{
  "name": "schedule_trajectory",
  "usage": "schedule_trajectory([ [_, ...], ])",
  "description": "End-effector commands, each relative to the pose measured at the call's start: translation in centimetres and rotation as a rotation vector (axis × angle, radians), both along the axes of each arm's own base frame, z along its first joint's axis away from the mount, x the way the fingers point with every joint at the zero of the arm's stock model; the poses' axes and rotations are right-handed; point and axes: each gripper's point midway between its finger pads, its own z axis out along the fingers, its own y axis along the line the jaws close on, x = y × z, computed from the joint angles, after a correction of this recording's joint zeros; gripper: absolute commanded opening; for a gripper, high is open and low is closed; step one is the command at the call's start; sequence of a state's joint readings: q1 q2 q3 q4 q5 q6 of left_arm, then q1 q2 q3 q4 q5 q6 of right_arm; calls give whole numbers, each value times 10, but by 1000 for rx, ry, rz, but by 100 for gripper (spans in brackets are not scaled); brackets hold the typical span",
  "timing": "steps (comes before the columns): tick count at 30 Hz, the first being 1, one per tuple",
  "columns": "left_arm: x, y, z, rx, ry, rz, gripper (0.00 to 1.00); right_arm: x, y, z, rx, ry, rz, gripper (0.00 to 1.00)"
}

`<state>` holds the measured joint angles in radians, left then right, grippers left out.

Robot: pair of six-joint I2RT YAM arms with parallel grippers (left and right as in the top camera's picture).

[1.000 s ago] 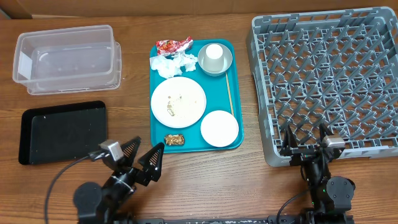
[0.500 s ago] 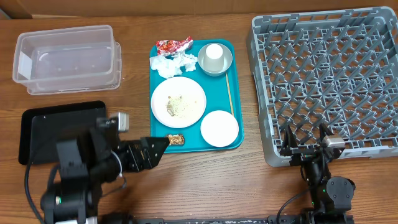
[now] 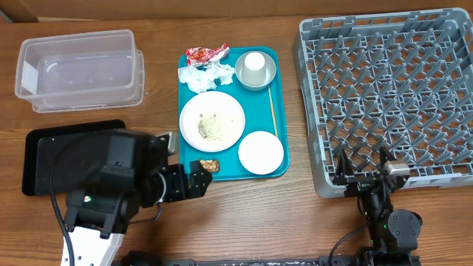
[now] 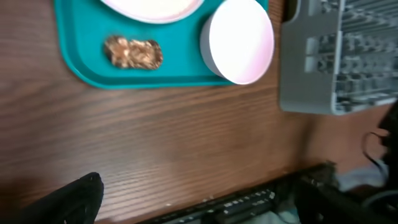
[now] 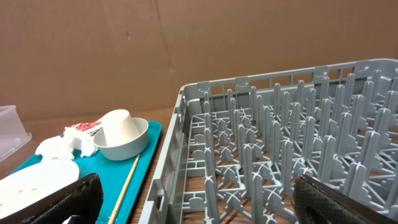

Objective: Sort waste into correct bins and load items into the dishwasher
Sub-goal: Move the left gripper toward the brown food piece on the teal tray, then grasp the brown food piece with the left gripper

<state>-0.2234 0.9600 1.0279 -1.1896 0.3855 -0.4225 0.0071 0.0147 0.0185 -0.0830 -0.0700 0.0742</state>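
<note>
clear plastic rectangular tub [image 3: 77,68] and shallow black rectangular tray [image 3: 44,148] are sitting empty, as far as i am seeing. my left gripper [image 3: 194,177] is hanging wide open, holding nothing, just beside the small brown snack piece [image 3: 209,165] on the flat teal tray [image 3: 229,164]. the red-and-white wrapper [image 3: 205,53], crumpled white napkin [image 3: 207,76], large white round plate [image 3: 212,111] carrying rice-like crumbs [image 3: 214,127], smaller white round dish [image 3: 261,152] and grey bowl [image 3: 240,74] holding the small white cup [image 3: 254,65] are all lying there too. the grey pegged dish rack [image 3: 384,96] is standing unloaded, my right gripper [image 3: 363,166] hovering wide and empty at its near edge. i am judging everything left to do.

i see a teal tray [image 3: 230,165] on the wood table [image 3: 295,214], a thin wooden stick [image 3: 273,111] lying along its right side, brown cardboard [image 5: 186,37] behind.
</note>
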Motion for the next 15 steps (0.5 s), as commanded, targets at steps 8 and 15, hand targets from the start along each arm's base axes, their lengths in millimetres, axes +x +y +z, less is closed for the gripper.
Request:
schedule_trajectory([
  [8,24,-3,-15,138,27,58,100,0,-2,-2,-3,-4,-12,100],
  [15,30,-10,-52,183,190,39,100,0,-2,-2,-3,-5,-12,100],
])
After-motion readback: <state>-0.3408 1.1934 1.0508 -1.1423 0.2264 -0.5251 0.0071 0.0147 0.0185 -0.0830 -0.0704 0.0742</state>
